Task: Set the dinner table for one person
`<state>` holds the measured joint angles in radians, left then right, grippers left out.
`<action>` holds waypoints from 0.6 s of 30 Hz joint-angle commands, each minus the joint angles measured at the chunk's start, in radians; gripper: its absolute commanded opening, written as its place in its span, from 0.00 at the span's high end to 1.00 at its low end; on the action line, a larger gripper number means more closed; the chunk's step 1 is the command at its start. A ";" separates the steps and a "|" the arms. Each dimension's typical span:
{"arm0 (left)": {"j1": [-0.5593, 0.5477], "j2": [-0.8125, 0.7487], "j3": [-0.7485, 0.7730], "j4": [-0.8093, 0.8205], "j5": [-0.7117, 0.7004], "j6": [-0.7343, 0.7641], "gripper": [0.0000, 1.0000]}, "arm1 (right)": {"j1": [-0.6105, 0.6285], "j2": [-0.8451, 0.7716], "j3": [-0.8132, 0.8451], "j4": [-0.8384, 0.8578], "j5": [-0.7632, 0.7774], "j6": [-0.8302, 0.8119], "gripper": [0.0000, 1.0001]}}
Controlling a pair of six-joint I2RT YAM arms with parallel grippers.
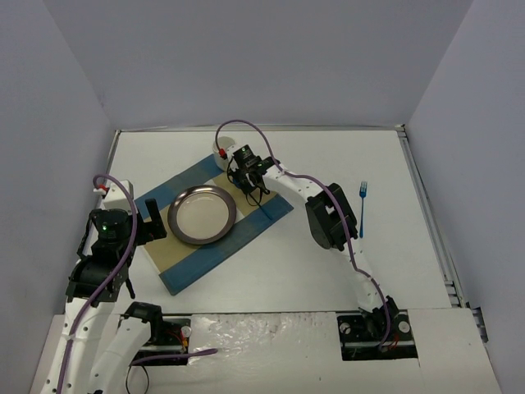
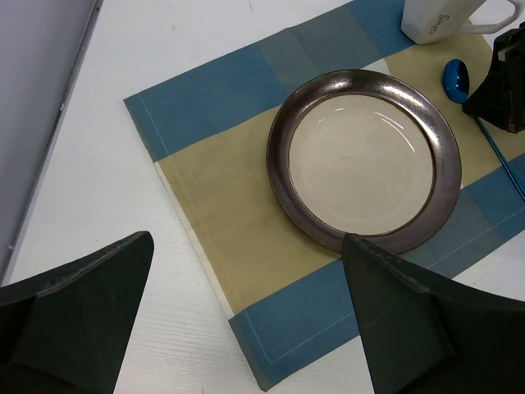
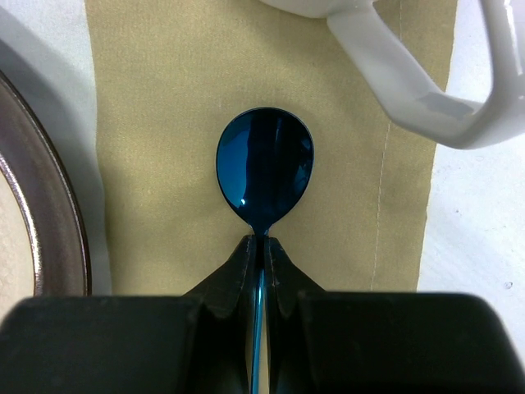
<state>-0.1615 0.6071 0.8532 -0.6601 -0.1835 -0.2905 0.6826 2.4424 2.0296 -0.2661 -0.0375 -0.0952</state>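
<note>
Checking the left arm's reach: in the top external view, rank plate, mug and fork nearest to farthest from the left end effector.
From the left end effector:
1. plate, just to its right on the placemat.
2. mug, at the placemat's far corner.
3. fork, far right on the table.

The dinner table [image 1: 271,267] is a flat, matte-white rectangle edged in metal.

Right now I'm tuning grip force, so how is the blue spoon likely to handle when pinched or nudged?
The spoon looks glossy, probably metal, so it is likely stiff but slippery. The right gripper pinches only its thin neck, so it may pivot. Its rounded bowl could rock if nudged.
</note>
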 commanded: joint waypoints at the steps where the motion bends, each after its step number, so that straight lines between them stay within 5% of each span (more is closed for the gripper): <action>1: 0.007 0.012 0.009 0.056 0.002 0.014 0.03 | -0.011 -0.027 0.011 0.015 0.034 0.004 1.00; 18: 0.007 0.014 0.009 0.057 0.007 0.016 0.03 | -0.004 -0.040 0.001 0.016 0.042 -0.044 0.94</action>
<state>-0.1612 0.6071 0.8532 -0.6601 -0.1806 -0.2897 0.6812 2.4424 2.0293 -0.2656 -0.0124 -0.1075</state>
